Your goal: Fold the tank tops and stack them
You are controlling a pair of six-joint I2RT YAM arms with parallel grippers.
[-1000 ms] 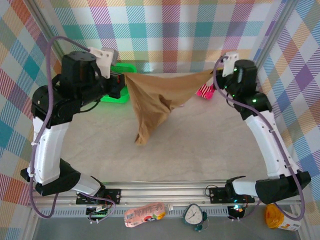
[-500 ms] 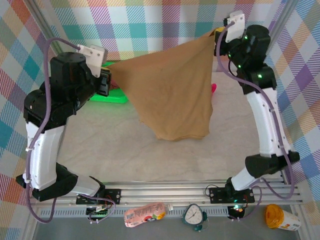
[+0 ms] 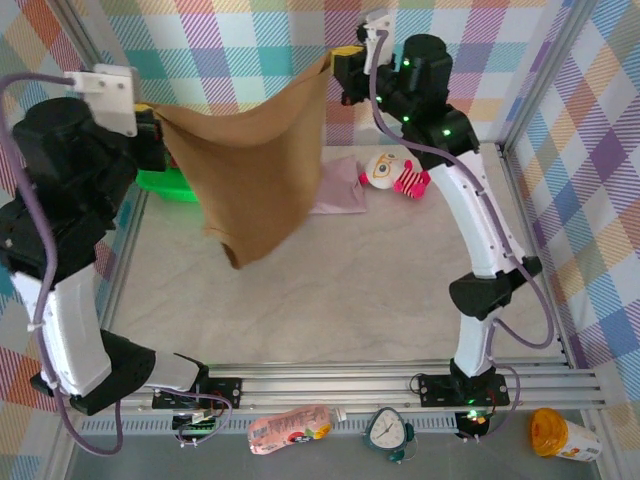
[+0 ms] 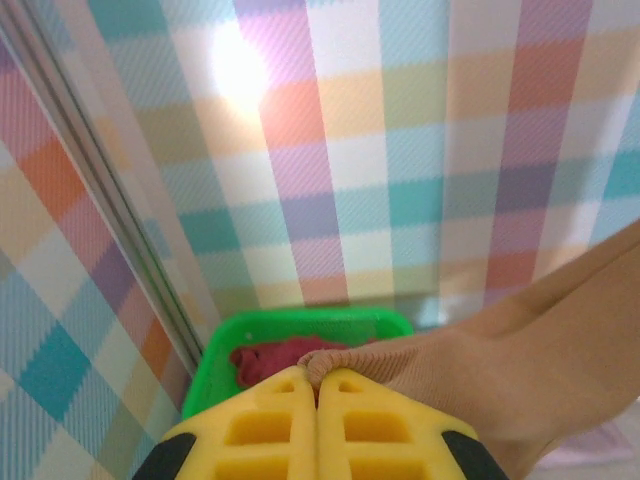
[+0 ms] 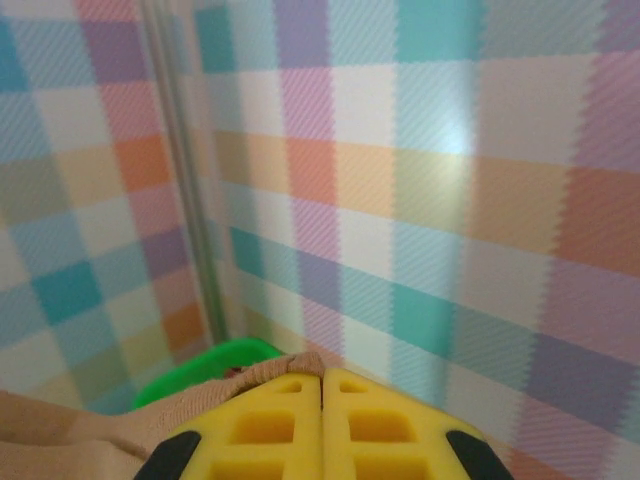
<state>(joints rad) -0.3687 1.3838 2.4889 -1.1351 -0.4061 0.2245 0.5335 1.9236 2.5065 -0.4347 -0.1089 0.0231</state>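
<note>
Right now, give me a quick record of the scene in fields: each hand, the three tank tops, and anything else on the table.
left hand: shut on one upper corner of the tan tank top
right hand: shut on the other upper corner
tan tank top: hanging in the air, stretched between both hands
mauve tank top: lying on the table near the back wall
maroon tank top: inside the green basket
plush toy: on the table, just right of the mauve tank top
</note>
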